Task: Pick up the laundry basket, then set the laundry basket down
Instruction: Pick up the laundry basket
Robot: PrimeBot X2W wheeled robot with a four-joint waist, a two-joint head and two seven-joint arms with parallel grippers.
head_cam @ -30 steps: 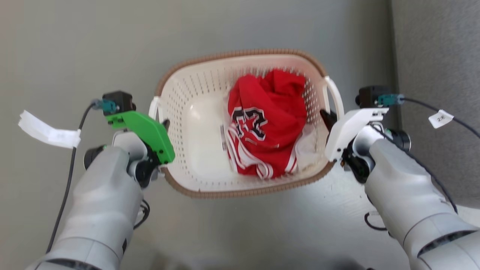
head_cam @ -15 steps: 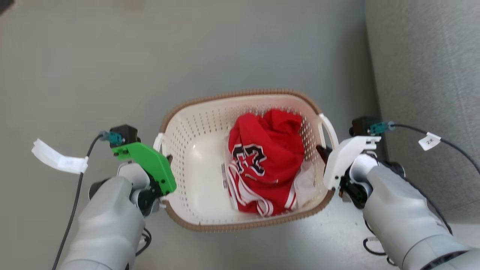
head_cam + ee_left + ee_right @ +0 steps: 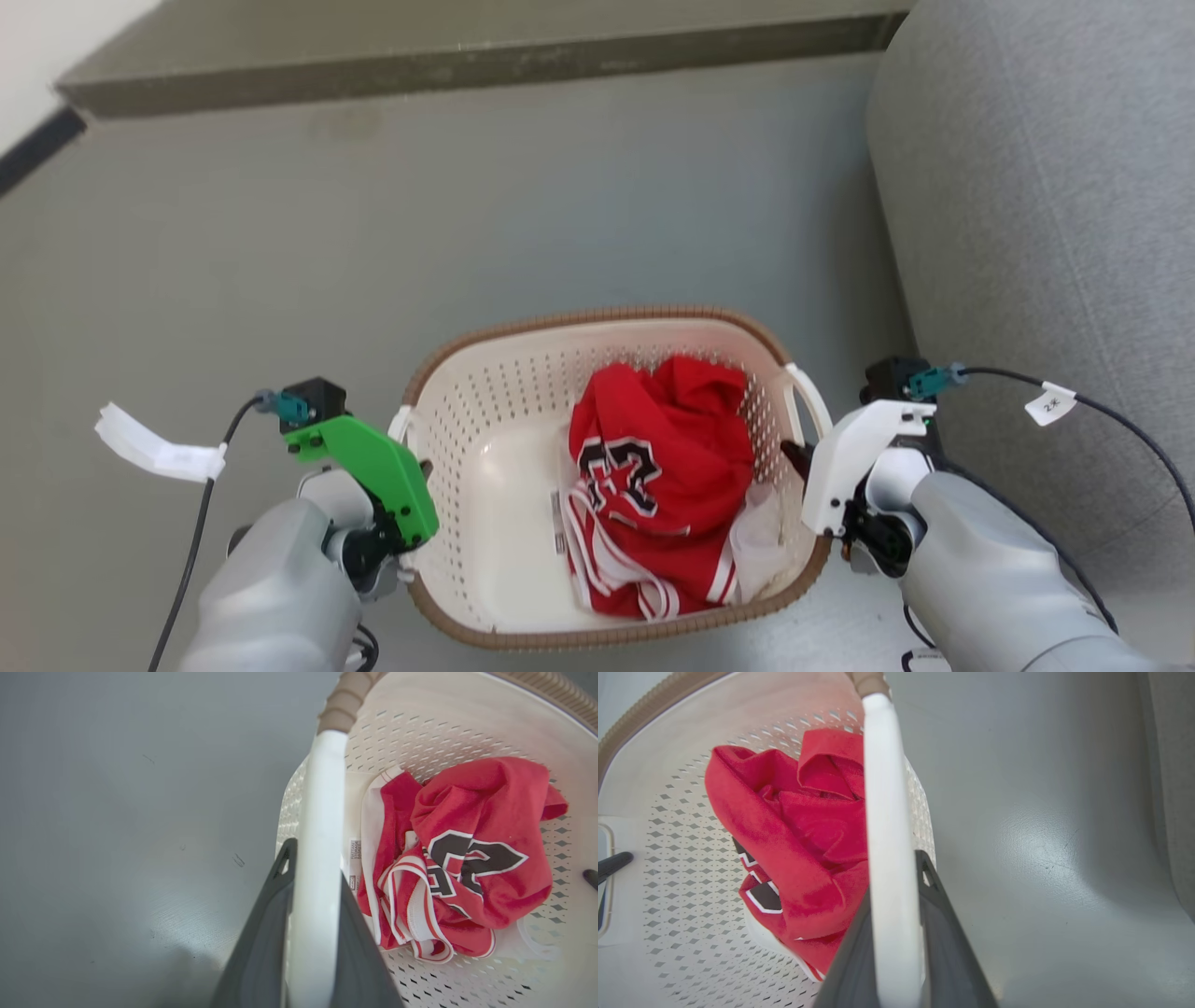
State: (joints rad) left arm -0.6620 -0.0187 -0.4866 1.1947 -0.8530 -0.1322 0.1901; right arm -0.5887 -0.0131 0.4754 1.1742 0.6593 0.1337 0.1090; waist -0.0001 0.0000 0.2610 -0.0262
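The left gripper [image 3: 316, 873] is clenched on the left handle [image 3: 320, 807] of the laundry basket [image 3: 560, 322], and the right gripper [image 3: 896, 877] on its right handle [image 3: 881, 784], each white bar lying between the 2 dark fingers. The basket, with a red jersey [image 3: 665, 467] in its right half, is over the grey floor [image 3: 280, 233] near its right edge, beside a grey upholstered piece [image 3: 1046, 187]. Since 1 second ago both grasps hold, and the head camera has shifted, bringing a dark ledge [image 3: 467, 65] at the floor's far edge into view.

We note a crumpled red jersey [image 3: 667, 467] with black, white-edged numerals — white fabric [image 3: 761, 537] tucked just beside it. Right of the jersey, a grey upholstered seat [image 3: 1046, 233]; beyond the jersey, grey floor [image 3: 467, 215] up to a dark ledge [image 3: 467, 65].
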